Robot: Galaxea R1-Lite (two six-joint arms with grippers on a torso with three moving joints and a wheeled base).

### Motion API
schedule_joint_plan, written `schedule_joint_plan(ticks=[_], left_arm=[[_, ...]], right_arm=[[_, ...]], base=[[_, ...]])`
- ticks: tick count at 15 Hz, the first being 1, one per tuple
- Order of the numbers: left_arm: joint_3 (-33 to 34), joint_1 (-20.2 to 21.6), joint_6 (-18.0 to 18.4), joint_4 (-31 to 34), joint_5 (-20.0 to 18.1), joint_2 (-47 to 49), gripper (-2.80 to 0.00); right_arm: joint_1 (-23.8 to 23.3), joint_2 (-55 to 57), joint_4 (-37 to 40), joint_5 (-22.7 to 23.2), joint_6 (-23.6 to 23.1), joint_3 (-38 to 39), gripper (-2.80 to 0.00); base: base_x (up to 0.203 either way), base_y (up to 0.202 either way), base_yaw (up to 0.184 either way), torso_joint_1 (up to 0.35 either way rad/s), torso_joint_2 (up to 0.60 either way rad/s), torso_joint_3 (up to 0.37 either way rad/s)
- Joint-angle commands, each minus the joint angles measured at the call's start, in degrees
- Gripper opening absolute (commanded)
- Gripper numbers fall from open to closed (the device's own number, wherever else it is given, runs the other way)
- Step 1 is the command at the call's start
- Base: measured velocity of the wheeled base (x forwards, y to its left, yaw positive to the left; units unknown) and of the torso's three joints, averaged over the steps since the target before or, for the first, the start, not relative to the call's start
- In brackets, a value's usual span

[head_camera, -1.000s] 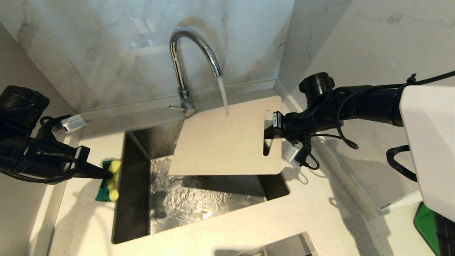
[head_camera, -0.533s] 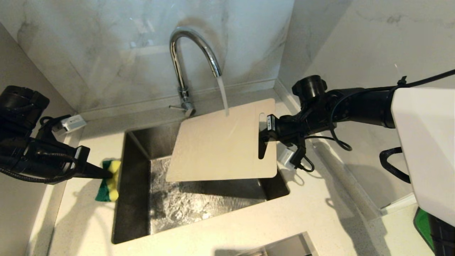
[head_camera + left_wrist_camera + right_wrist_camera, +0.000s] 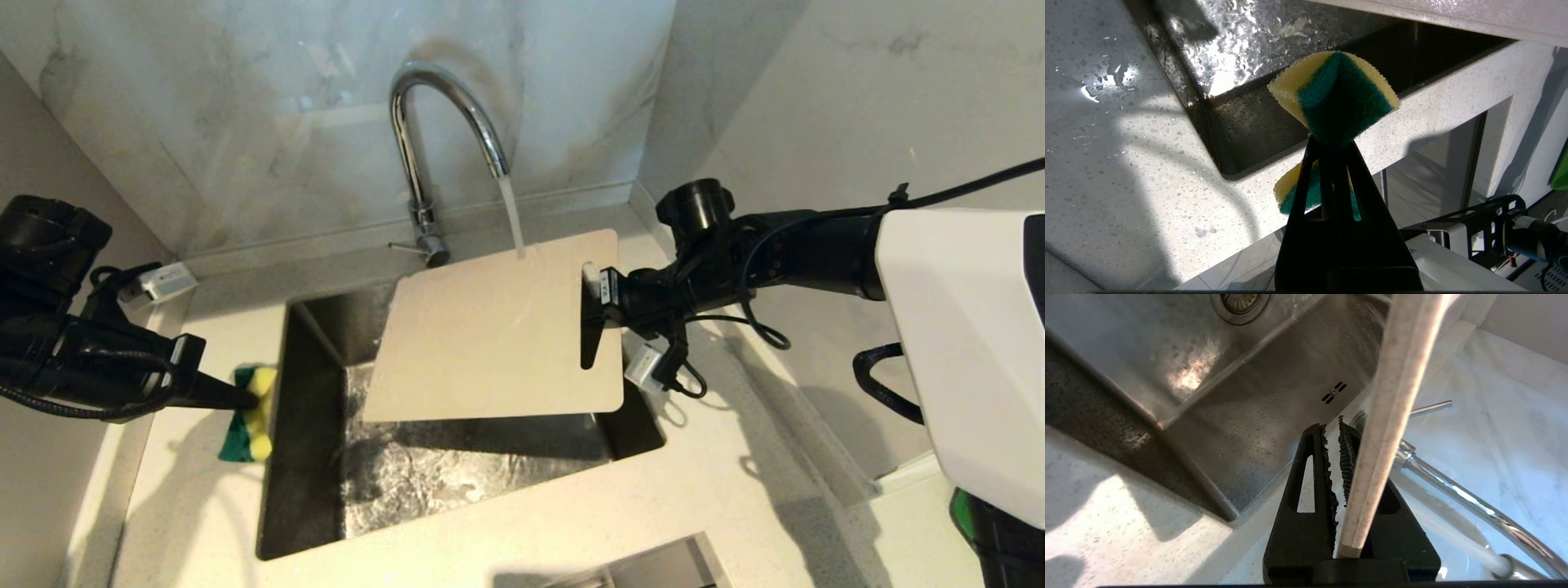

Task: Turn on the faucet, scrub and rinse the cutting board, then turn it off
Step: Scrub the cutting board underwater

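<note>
Head view: the right gripper point(image 3: 589, 314) grips the cutting board point(image 3: 490, 327) at its slotted end and holds it tilted above the sink point(image 3: 310, 457), where the stream from the faucet point(image 3: 424, 147) strikes the board's far edge. Right wrist view: the fingers are clamped on the board's edge point(image 3: 1384, 428), which runs edge-on between the ribbed pads point(image 3: 1346, 457). The left gripper point(image 3: 245, 400) waits at the sink's left rim; in the left wrist view its fingers pinch the green-and-yellow sponge point(image 3: 1333, 98) at the middle, so both ends flare out.

Judged step: rinsing. To rinse well, the board should travel under the stream so that water sweeps its whole face, keeping the downward tilt so runoff falls into the basin and not onto the counter point(image 3: 571, 506). The hold takes only one end of a wide, wet board; slow motion limits the risk of it pivoting or slipping.
</note>
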Motion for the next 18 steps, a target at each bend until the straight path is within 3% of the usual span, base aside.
schedule_joint_plan(ticks=[1, 13, 18], left_arm=[[0.00, 0.01, -0.05, 0.20, -0.13, -0.05, -2.80], [0.00, 0.01, -0.13, 0.20, -0.31, -0.32, -2.80], [-0.61, -0.62, -1.95, 0.20, -1.01, -0.49, -2.80]], right_arm=[[0.05, 0.80, -0.36, 0.24, -0.90, -0.04, -2.80], [0.84, 0.46, 0.66, 0.21, -0.90, 0.13, -2.80], [3.49, -1.85, 2.45, 0.17, -0.90, 1.99, -2.80]], base=[[0.000, 0.000, 0.000, 0.000, 0.00, 0.000], [0.000, 0.000, 0.000, 0.000, 0.00, 0.000], [0.000, 0.000, 0.000, 0.000, 0.00, 0.000]])
